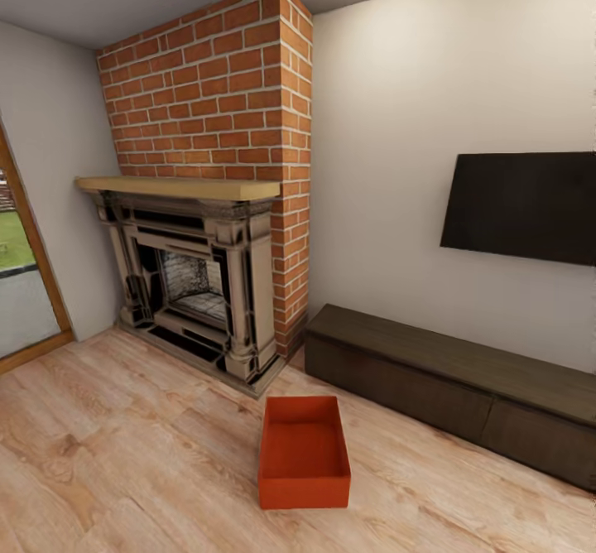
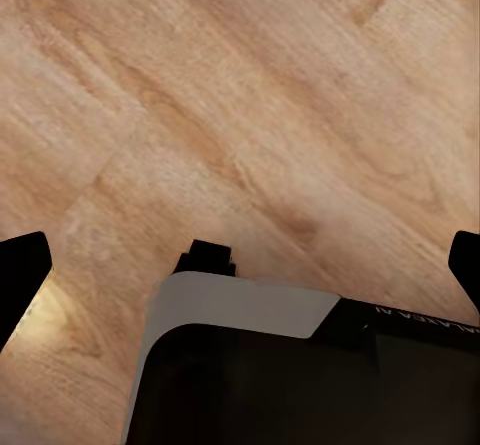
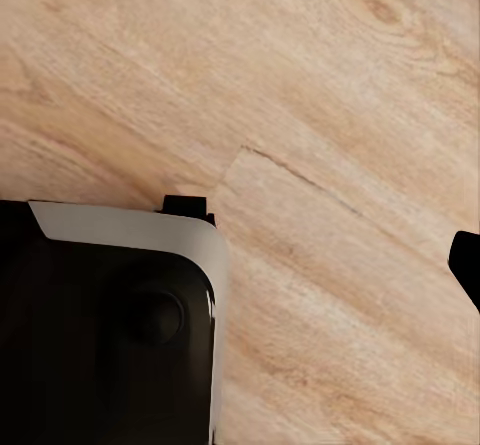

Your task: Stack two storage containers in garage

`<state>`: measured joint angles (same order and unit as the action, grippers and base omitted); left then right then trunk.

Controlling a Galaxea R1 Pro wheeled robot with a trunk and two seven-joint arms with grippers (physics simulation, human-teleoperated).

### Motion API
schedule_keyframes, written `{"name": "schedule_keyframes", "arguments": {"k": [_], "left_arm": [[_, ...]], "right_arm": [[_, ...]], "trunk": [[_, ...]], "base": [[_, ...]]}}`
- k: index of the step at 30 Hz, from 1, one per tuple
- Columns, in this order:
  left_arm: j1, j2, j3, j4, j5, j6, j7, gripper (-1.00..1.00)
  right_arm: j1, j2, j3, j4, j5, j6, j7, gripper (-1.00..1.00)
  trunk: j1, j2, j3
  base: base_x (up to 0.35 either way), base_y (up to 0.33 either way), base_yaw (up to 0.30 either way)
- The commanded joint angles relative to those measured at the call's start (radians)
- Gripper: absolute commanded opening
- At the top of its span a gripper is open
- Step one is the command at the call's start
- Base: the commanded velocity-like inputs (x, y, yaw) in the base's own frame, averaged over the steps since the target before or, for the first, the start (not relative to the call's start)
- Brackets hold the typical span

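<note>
Looking across the living room from left to right, the robot is facing a glass door at the left edge, then a red-brick fireplace with a dark carved front, then a long low dark bench under a black wall screen. One orange-red storage container is sitting on the light wood-plank floor, just in front of the fireplace's right corner and near the left end of the bench. It is lying flat with its open top up, and it looks empty. It seems to be one box, with no second one sitting inside it. Nothing is touching it, so it is waiting to be picked up. The left wrist view is looking down at wood planks and part of the robot's dark base, with the dark tips of the left gripper standing far apart at both sides, so it is spread wide and holding nothing. The right wrist view is showing planks and the base too, with one dark tip of the right gripper at the side, so it is hard to tell if it is spread or closed. The job is just starting: picking up, carrying to the garage and stacking are all left to do.
</note>
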<state>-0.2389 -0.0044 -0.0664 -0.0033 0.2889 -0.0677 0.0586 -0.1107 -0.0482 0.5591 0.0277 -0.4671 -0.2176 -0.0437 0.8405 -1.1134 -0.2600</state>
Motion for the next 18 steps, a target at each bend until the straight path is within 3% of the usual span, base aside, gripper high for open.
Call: {"name": "schedule_keyframes", "arguments": {"k": [1, 14, 18], "left_arm": [[0.0, 0.0, -0.007, 0.0, 0.008, -0.003, 0.003, 1.0], [0.0, 0.0, -0.007, 0.0, 0.009, -0.003, 0.003, 1.0], [0.0, 0.0, -0.007, 0.0, 0.009, -0.003, 0.003, 1.0]], "right_arm": [[-0.001, 0.001, 0.008, 0.003, -0.007, -0.005, -0.001, 1.0], [-0.001, 0.001, 0.008, 0.003, -0.006, -0.005, -0.001, 1.0], [-0.001, 0.001, 0.008, 0.002, -0.006, -0.005, -0.002, 1.0]], "trunk": [[0.001, -0.001, -0.001], [0.001, -0.001, -0.001], [0.001, -0.001, -0.001]], "base": [[0.288, 0.233, -0.222], [0.288, 0.233, -0.219], [0.287, 0.233, -0.058]]}}
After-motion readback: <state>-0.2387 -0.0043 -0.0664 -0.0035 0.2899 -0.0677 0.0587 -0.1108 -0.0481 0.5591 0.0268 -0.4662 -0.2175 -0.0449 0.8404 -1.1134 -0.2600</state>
